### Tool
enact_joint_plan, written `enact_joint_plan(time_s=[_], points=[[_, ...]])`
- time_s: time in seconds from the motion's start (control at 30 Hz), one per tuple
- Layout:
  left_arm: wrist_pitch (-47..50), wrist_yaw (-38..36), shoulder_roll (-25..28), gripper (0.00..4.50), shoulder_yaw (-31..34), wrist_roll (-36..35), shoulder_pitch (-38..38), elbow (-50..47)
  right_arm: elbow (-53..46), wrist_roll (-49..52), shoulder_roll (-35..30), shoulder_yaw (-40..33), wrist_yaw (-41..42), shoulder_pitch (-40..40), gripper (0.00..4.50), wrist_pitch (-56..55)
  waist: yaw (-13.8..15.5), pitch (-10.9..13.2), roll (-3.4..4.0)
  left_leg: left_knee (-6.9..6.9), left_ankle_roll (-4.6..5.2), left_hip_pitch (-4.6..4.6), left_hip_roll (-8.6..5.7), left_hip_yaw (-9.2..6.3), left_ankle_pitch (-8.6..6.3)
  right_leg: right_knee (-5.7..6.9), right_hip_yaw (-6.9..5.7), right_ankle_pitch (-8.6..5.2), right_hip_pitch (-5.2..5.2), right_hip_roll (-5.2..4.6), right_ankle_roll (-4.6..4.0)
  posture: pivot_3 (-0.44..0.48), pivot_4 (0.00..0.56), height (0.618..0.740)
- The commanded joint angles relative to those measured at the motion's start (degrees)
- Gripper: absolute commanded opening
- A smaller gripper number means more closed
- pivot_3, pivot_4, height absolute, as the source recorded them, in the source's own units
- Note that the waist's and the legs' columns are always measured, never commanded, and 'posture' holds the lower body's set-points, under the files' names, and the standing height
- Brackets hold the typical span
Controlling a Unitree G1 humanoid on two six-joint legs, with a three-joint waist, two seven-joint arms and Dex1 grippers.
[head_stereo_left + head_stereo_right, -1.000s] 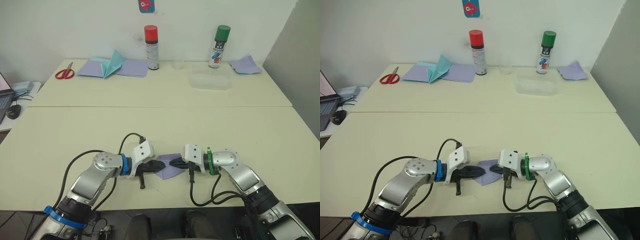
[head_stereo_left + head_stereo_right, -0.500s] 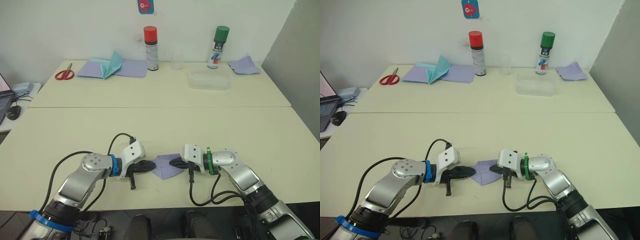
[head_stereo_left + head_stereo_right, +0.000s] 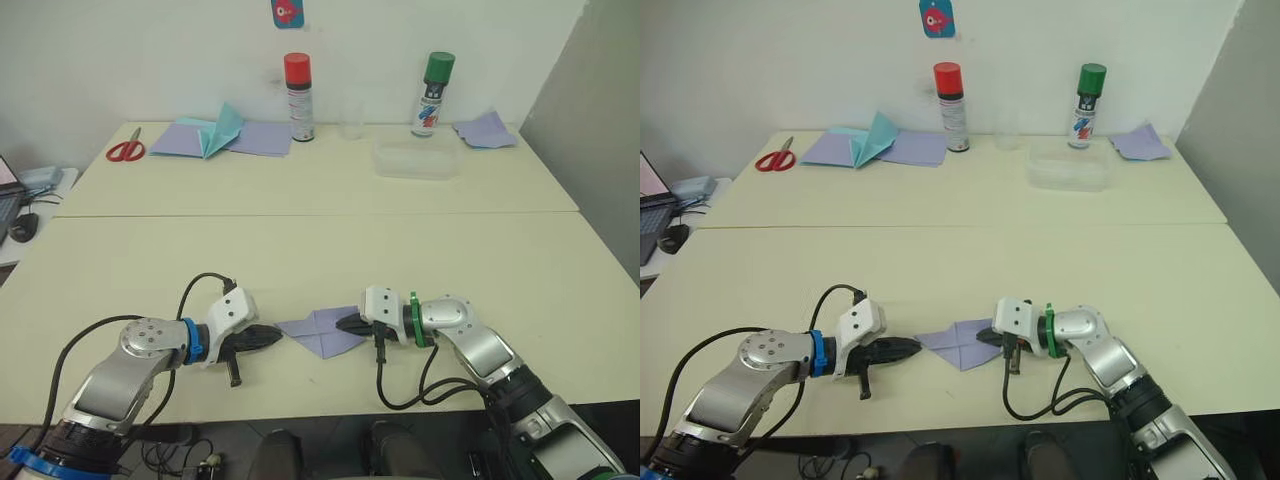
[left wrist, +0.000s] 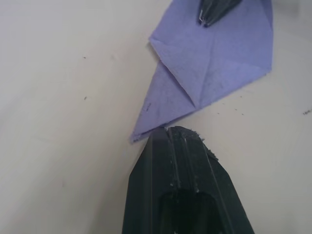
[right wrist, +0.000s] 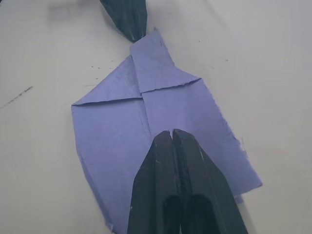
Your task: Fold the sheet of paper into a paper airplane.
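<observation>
Paper airplane (image 3: 322, 332) (one) between two closed hands.

Left end effector (image 4: 168, 130) closed, tip beside sheet of paper (image 4: 214, 58) point

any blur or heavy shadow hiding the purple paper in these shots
Left eye view: even light, the sheet of paper plain, shadows faint. Left wrist view: creases sharp, the left pincer near the lens soft. Right wrist view: the right pincer covers part of the sheet.
</observation>
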Motion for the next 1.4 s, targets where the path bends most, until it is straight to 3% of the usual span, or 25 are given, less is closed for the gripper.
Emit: enact_joint_plan(time_s=[0.03,0.27,0.53,0.63,0.9,1.2,1.33,1.4], points=[[0.28,-0.10,-1.83,0.00,1.38,-3.34,-3.12,-4.93,2.14,-2.11,-0.36,1.18,0.32,0.47,0.02,0.56,0.28,0.02,-0.05,0.00,0.00,-0.04,-0.01,0.00,0.00,0.00,0.00,0.00,0.00,0.00,0.00,0.000,0.150,0.740],[0.04,-0.15,-3.64,0.00,-1.69,-2.17,-4.51,-6.00,1.92,-2.26,-0.28,0.90,0.26,0.35,0.02,0.50,0.20,0.02,-0.07,-0.02,0.00,-0.19,-0.06,0.06,-0.01,-0.01,0.04,0.19,0.04,0.02,0.32,0.000,0.150,0.740],[7.59,-7.97,6.85,0.00,2.07,-8.12,-4.31,-10.55,1.66,-2.50,-0.84,0.84,0.20,0.69,0.02,0.56,0.23,0.22,-0.12,-0.02,0.00,-0.21,-0.06,0.00,-0.01,-0.02,-0.01,0.17,0.03,0.02,0.29,0.000,0.150,0.740],[8.98,-6.98,5.74,0.00,3.24,-10.61,-5.78,-10.29,1.84,-2.59,-0.50,1.04,0.09,0.49,0.02,0.51,0.29,0.25,-0.10,-0.02,0.00,-0.21,-0.06,0.02,-0.01,-0.04,0.01,-0.01,0.03,-0.03,-0.01,0.000,0.150,0.740],[-0.72,0.51,-3.22,0.00,-6.08,1.83,-7.86,-1.12,3.00,-2.93,0.19,1.30,0.31,-0.29,0.02,-0.11,0.21,0.26,-0.12,0.00,0.00,-0.19,-0.09,0.03,0.00,-0.02,0.02,0.20,0.06,0.02,0.36,0.000,0.150,0.740],[-7.10,-0.91,-2.35,0.00,-10.48,8.62,-5.27,5.53,0.47,0.75,0.55,-0.68,1.34,1.01,0.02,-0.34,0.32,0.25,-0.12,-0.02,0.00,-0.20,-0.07,0.01,0.00,0.00,0.00,0.19,0.07,0.03,0.34,0.000,0.150,0.740],[-8.55,-1.13,-2.83,0.00,-11.26,9.59,-5.60,7.57,-1.85,4.84,0.27,-3.38,4.05,1.73,0.02,-6.68,0.32,0.26,-0.11,0.00,0.00,-0.20,-0.09,0.05,0.00,0.00,0.02,0.21,0.06,0.02,0.37,0.000,0.150,0.740],[-8.93,-1.51,-2.91,0.00,-11.56,9.69,-5.67,7.97,-2.31,6.29,-0.41,-5.41,4.69,1.50,0.41,-8.81,0.32,0.28,-0.07,0.00,0.00,-0.20,-0.09,0.04,0.00,0.00,0.00,0.20,0.06,0.02,0.36,0.000,0.150,0.740]])
